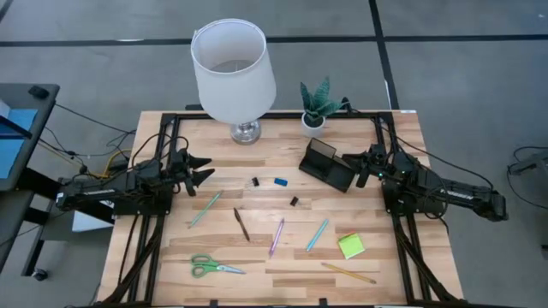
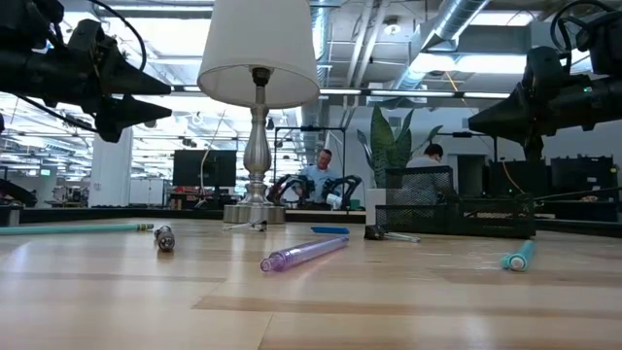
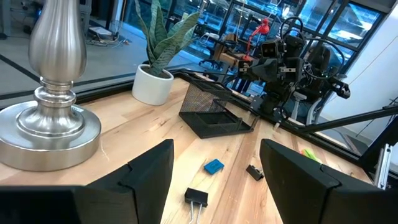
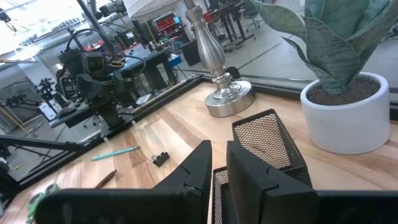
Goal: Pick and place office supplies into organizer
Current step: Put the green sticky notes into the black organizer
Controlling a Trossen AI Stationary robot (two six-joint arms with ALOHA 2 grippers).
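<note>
Bench (image 1: 282, 162), wood top.
- Organizer (image 1: 327, 165): black mesh, right rear, just beside potted plant (image 1: 317, 107); no supplies visible inside.
- Left end effector (image 1: 203, 169): left side, raised off bench, fingers spread wide, holding nothing.
- Right end effector (image 1: 347, 162): at organizer's right edge, fingers nearly together, nothing between them.
- Lamp (image 1: 233, 73): rear centre.
- Supplies loose on bench: blue eraser (image 1: 280, 181), 2 black clips (image 1: 254, 181), 2 teal pens (image 1: 205, 208), brown pencil (image 1: 241, 224), purple pen (image 1: 276, 236), lime sticky-note pad (image 1: 350, 246), yellow pencil (image 1: 348, 273), green-handled scissors (image 1: 214, 267).
</note>
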